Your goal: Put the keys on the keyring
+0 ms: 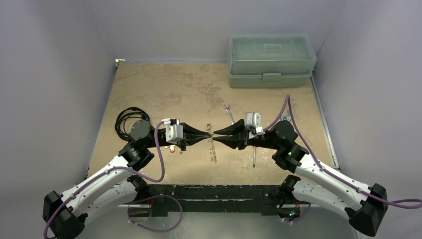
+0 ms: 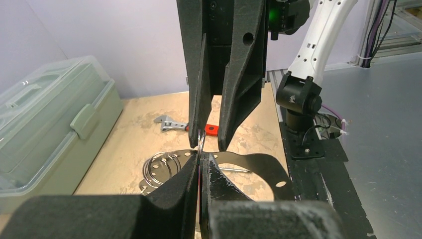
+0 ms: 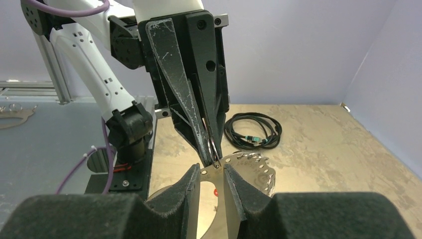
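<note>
Above mid-table, left claw (image 2: 200, 162) pinches the thin silvery keyring (image 2: 201, 142); right claw (image 3: 212, 172) parted, grip unclear.

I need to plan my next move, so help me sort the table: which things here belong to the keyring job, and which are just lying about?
Job: keyring, pinched by the shut left gripper; wire rings and a holed metal plate by it; right gripper, open around it.
Lying about: toolbox, black cable, wrench, slim rod-like tool.

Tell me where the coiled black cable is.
In the top view, the coiled black cable lies on the table's left side, right beside the left arm's wrist.
</note>
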You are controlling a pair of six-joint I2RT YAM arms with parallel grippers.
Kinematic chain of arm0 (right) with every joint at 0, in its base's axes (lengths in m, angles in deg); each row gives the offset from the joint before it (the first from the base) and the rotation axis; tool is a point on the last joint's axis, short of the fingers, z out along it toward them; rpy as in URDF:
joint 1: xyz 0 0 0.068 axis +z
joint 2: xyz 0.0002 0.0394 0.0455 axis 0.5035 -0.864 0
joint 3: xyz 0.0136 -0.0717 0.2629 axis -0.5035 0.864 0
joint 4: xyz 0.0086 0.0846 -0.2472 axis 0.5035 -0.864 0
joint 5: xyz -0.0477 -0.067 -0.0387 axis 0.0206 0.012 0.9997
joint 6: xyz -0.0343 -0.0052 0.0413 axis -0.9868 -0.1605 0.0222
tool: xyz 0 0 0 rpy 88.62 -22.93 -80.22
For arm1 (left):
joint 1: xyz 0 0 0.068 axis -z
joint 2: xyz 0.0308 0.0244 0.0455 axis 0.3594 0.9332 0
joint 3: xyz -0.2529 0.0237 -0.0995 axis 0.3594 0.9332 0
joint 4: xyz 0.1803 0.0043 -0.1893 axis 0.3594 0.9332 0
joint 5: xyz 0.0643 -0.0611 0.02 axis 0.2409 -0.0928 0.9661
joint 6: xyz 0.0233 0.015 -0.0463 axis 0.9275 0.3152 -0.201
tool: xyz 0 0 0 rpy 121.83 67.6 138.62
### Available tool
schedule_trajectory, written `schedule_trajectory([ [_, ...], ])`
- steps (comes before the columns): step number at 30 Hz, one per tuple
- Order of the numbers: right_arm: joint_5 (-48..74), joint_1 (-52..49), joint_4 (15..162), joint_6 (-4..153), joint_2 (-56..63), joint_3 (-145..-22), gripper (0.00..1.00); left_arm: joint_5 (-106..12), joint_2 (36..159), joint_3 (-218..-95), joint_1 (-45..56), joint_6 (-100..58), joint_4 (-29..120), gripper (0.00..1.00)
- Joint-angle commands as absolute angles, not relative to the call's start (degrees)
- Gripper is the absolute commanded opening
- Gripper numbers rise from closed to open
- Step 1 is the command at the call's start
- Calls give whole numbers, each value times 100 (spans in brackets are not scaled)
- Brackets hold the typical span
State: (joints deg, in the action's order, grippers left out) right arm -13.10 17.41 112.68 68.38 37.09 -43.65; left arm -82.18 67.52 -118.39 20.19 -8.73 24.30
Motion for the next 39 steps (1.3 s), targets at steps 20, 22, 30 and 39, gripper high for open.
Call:
schedule_trajectory([
  [20,-1532,1767,11647,7001,3454,-4503,11,-8435,6835,-11812,1983,-1086,1923,0],
  [22,-1560,1767,11607,6962,3435,-4542,5,-8439,6860,-11831,1987,-1063,1982,0],
  [30,-1461,1767,11005,6586,3491,-4796,0,-8318,6925,-12237,1981,-205,3202,12],
  [39,-1207,1767,10454,6452,3598,-4855,0,-8078,6904,-12578,1984,496,4414,49],
])
